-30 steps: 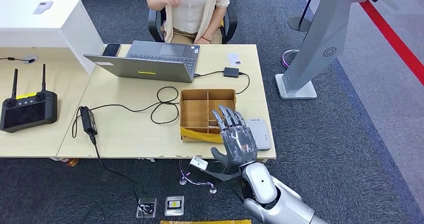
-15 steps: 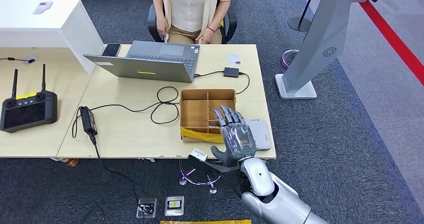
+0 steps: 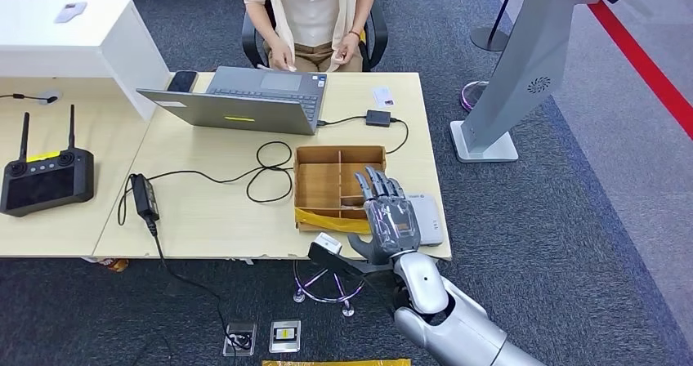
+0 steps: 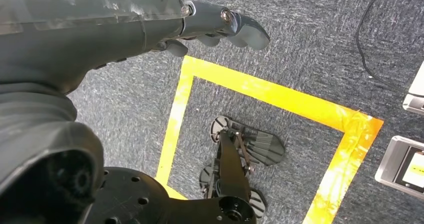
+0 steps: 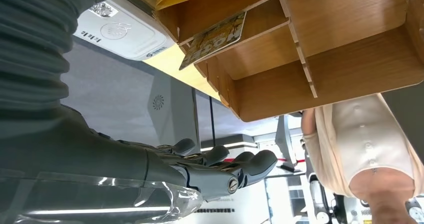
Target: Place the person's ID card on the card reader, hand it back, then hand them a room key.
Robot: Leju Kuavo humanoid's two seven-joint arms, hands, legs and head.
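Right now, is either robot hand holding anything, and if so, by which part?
No. The right robot hand hovers over the wooden tray, fingers spread and empty; the left robot hand hangs above the floor with nothing in it.

tray (image 3: pixel 325 178): bare wood (matt) | carpet (image 3: pixel 572 219): rough cloth | right hand (image 3: pixel 391 223): glossy plastic

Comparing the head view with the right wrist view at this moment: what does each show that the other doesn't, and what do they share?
Head view alone: the black remote controller and the cables on the desk. Right wrist view alone: a printed card lying in one compartment of the wooden tray. Both: the right hand, fingers apart and holding nothing, the tray, the white card reader beside it, and the seated person.
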